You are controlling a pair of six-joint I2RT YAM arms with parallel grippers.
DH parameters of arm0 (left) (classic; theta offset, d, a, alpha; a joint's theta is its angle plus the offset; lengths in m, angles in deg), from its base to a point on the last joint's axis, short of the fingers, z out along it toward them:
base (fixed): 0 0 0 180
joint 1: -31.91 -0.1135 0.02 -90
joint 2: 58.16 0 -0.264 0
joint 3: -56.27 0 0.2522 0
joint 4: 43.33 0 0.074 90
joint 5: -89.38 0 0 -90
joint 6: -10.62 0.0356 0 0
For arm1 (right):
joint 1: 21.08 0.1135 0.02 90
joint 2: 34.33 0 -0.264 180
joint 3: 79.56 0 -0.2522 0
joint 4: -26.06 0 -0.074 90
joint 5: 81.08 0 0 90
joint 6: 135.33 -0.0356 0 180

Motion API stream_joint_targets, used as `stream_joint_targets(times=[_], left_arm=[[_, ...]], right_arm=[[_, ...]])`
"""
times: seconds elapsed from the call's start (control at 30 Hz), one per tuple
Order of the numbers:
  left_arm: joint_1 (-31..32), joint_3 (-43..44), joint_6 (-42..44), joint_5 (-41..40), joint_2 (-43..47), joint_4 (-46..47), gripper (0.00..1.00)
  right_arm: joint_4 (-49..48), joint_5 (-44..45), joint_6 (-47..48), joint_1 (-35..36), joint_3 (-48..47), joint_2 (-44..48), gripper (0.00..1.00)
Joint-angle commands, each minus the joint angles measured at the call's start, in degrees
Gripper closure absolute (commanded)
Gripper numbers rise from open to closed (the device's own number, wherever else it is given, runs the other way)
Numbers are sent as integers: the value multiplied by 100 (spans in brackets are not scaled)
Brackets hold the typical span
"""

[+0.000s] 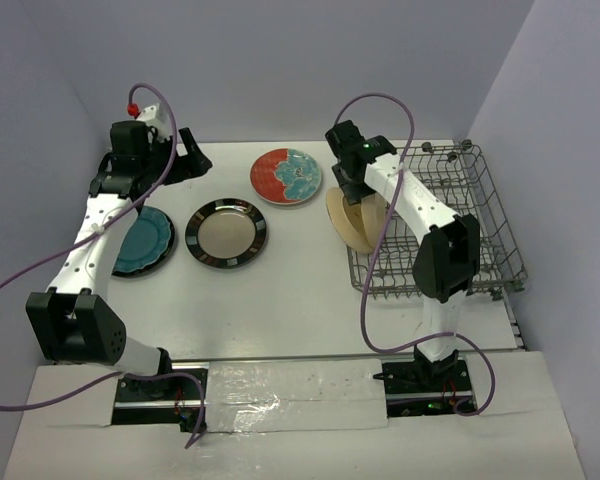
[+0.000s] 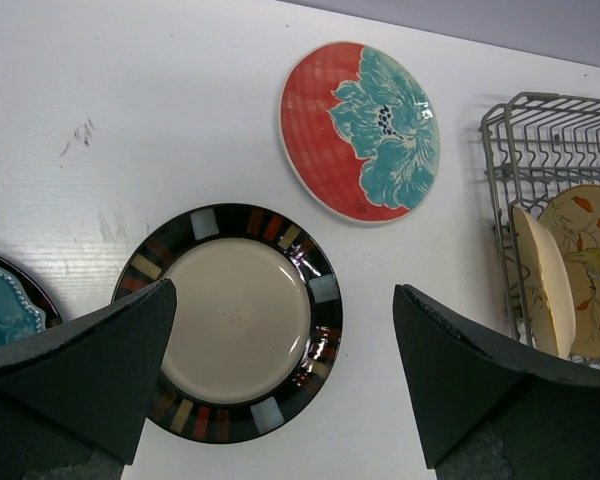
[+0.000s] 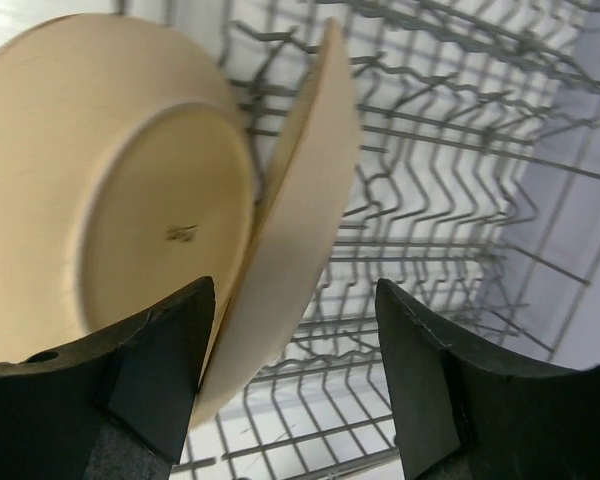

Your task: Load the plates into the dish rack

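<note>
White table (image 1: 280, 300): red plate (image 1: 286, 176), striped plate (image 1: 226, 233) and teal plate (image 1: 145, 240) lie flat; beige plates (image 1: 346, 226) lean in the rack (image 1: 480, 250). Right gripper (image 3: 295, 290) straddles a rim, fingers apart, gripping nothing; left gripper (image 2: 285, 290) gapes wide, empty. A clumsy retreat could topple the leaners.

Two plates (image 1: 352, 220) in dish rack (image 1: 472, 200) — left end, three plates (image 1: 226, 233) on table (image 1: 300, 300)

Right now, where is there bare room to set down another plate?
Bare white table lies between the dark striped-rim plate and the grey wire dish rack, and along the near edge. The rack's slots right of the two beige plates look free. Crowded: the rack's left end, and around the round teal plate.
</note>
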Motion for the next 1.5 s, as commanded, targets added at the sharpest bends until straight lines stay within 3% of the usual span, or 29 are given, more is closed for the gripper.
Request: stream_joint_targets(times=[0.0, 0.17, 0.3, 0.77, 1.07, 1.3, 1.47], left_arm=[[-239, 15, 104, 553, 6, 115, 1], [-767, 121, 524, 1728, -214, -131, 1], [-1004, -124, 746, 2355, -180, -61, 1], [-1637, -486, 1238, 2954, -170, -306, 1], [-1725, -240, 1335, 2778, -504, -324, 1], [-2515, -99, 1598, 2709, -803, -710, 1], [-2639, -756, 3222, 1840, -270, -1177, 1]], right_arm=[[217, -819, -130, 59, -358, 178, 28], [376, -1846, -147, 67, -524, 204, 27], [385, -2191, -139, 67, -613, 213, 27], [271, -3369, -68, 67, -815, 573, 23], [-178, -3641, -68, 15, -534, 1153, 22], [-160, -4133, -24, -170, -648, 1338, 18], [-274, -4152, -15, -179, -446, 1391, 17]])
